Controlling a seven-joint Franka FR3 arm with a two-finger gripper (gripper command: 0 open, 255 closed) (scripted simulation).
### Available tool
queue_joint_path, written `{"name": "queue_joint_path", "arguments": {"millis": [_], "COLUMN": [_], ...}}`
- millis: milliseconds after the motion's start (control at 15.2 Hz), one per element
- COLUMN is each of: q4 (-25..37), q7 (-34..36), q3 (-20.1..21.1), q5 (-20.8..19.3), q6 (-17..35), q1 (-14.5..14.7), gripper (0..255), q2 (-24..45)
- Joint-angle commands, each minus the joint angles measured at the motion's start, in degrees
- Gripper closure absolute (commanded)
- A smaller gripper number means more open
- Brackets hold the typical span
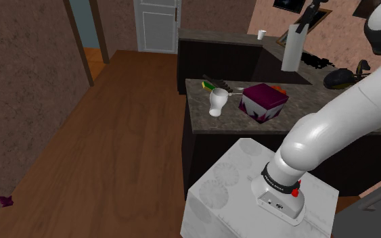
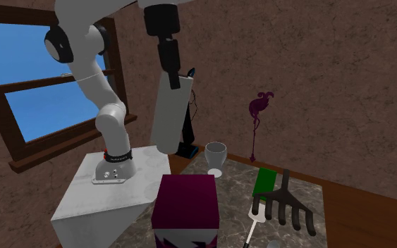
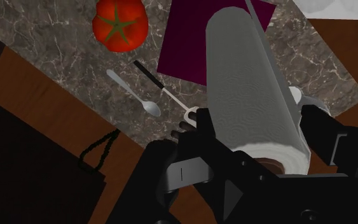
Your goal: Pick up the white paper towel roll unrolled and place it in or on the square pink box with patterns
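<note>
Gripper: the black two-finger gripper [image 2: 172,70] is raised high over the countertop [image 3: 44,51]. Its fingers [image 3: 204,127] stand apart by the roll's width and clasp its upper end on both sides.
Paper towel roll: a pale grey-white paper towel roll [image 2: 169,113] hangs nearly upright from the gripper, its lower end clear of the countertop. In the wrist view its far end overlaps the box below.
Box: a square, dark magenta box [image 1: 264,101] with a jagged white pattern low on its sides sits on the countertop near the edge facing the stand [image 1: 239,196]. Its base is cut off by the second exterior view's bottom edge, and the roll hides one corner in the wrist view.
Goblet: a pale stemmed goblet [image 2: 216,158] stands upright beside the box, toward the countertop's edge at the shoulder view's left.
Tomato: a red tomato [image 3: 120,24] with a green stalk lies on the countertop apart from the box. In the shoulder view it is mostly hidden behind the box.
Cutlery: a light spoon [image 3: 136,95] and a black-handled spatula [image 3: 165,92] lie side by side below tomato and box in the wrist view. The spatula's head runs behind a gripper finger.
Hard to make out: a green object [image 2: 264,182] and a black pronged utensil [image 2: 288,204] lie near the countertop's far edge from the stand. I cannot tell what they are.
</note>
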Motion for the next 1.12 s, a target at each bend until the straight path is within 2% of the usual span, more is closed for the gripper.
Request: {"name": "queue_joint_path", "arguments": {"millis": [0,1056], "q4": [1.17,-16.31], "q7": [-1.52,1.68], "q3": [-1.75,0.56], "q5": [0.96,-3.32], "q6": [0.42,12.61], "q1": [0.36,-1.97], "gripper": [255,255], "q2": [1.72,-4.72]}}
